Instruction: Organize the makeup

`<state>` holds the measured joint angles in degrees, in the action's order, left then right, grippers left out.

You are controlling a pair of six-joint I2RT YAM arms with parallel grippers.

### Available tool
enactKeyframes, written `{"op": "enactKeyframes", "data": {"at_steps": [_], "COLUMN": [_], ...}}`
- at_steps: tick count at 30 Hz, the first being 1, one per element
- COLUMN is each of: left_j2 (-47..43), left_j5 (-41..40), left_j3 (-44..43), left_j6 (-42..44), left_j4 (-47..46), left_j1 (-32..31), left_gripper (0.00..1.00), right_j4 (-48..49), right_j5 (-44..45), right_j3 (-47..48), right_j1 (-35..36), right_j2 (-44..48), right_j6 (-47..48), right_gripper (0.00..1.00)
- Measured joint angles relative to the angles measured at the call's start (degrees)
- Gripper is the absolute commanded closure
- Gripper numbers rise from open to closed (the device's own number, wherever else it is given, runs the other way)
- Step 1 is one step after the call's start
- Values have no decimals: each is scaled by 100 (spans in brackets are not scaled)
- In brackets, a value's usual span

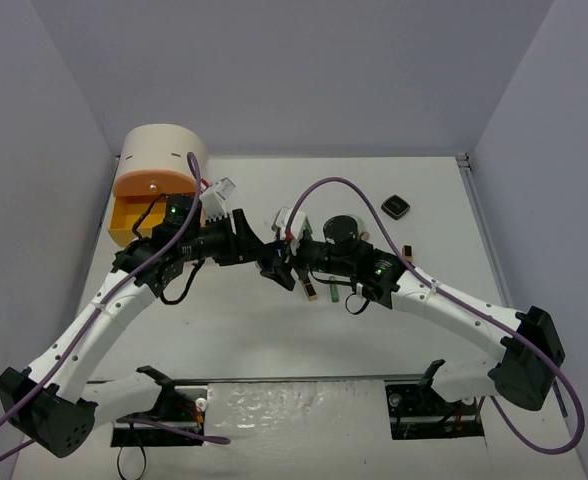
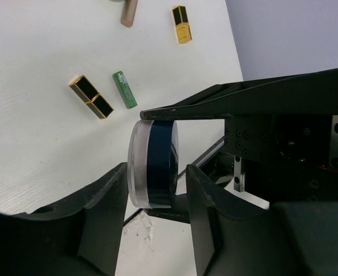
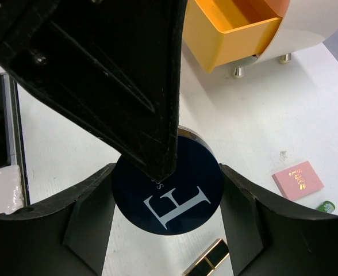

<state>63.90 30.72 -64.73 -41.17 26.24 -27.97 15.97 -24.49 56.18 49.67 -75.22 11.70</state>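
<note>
From overhead, the left gripper (image 1: 272, 262) and right gripper (image 1: 298, 268) meet over the middle of the table (image 1: 264, 335), but their black bodies hide what sits between them. The wrist cameras settle it.

On the right wrist view, the right gripper clamps the blue compact (image 3: 175, 201) by its rim, one finger on each side. The compact's lettered face is toward the lens, and it is up off the table. A left-gripper finger (image 3: 129, 86) lies across that face.

On the left wrist view the compact stands edge-on inside the left gripper, which is set narrow around it. One finger meets the clear side and the other stands just beside the blue side, so I cannot tell whether it grips.

That view shows two gold-black tubes (image 2: 91, 96) and a green tube (image 2: 125, 89) lying on the table. Only the right wrist shows the pink square (image 3: 297, 179) and, close up, the open yellow drawer (image 3: 232, 29). Only overhead gives me the black square compact (image 1: 395, 207) at far right and the whole drum box (image 1: 164, 150).
</note>
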Motion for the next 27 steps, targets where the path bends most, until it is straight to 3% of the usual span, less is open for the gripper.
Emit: {"op": "enactKeyframes", "data": {"at_steps": [5, 11, 13, 21, 27], "left_j2": [9, -8, -38, -177, -181], "left_j5": [-116, -152, -180, -398, -396], "left_j3": [59, 86, 119, 372, 510], "left_j6": [-6, -4, -3, 2, -13], "left_j4": [-22, -68, -111, -302, -508], "left_j1": [-11, -18, -34, 41, 840], "left_gripper": [97, 100, 100, 100, 100], "right_j4": [-2, 9, 17, -9, -145], "right_j5": [0, 11, 14, 262, 758], "right_j3": [7, 7, 7, 1, -266], "right_j1": [-2, -2, -1, 15, -75], "right_j2": [-44, -48, -48, 9, 575], "right_j6": [-2, -5, -4, -97, -187], "right_gripper": [80, 15, 2, 0, 0]}}
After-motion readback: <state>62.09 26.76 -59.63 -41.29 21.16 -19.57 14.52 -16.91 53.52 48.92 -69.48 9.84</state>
